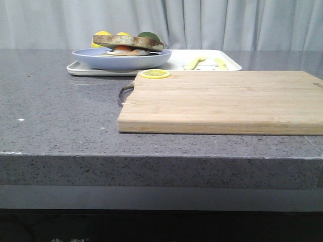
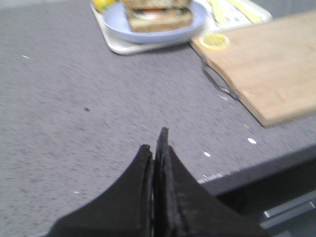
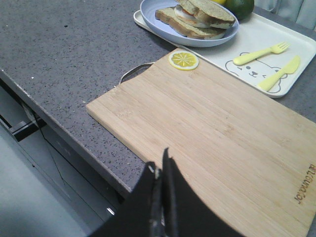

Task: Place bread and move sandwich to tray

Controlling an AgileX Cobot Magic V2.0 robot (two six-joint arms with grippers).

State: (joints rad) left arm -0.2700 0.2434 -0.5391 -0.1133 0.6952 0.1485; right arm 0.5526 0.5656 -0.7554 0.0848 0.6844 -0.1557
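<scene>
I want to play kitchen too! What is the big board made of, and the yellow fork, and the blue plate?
The cutting board looks like pale bamboo or wood: matte, with glued strips and grain lines showing. The yellow fork looks like smooth plastic, evenly colored and softly rounded. The light blue plate has a smooth, slightly glossy surface; it could be plastic or glazed ceramic, hard to tell.

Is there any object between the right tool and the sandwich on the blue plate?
No tall obstacle shows. The right tool, shut, hangs over the near edge of the wooden cutting board. Between it and the sandwich lie only the flat board and a lemon slice at its far corner. The sandwich sits in the blue plate on the tray.
</scene>
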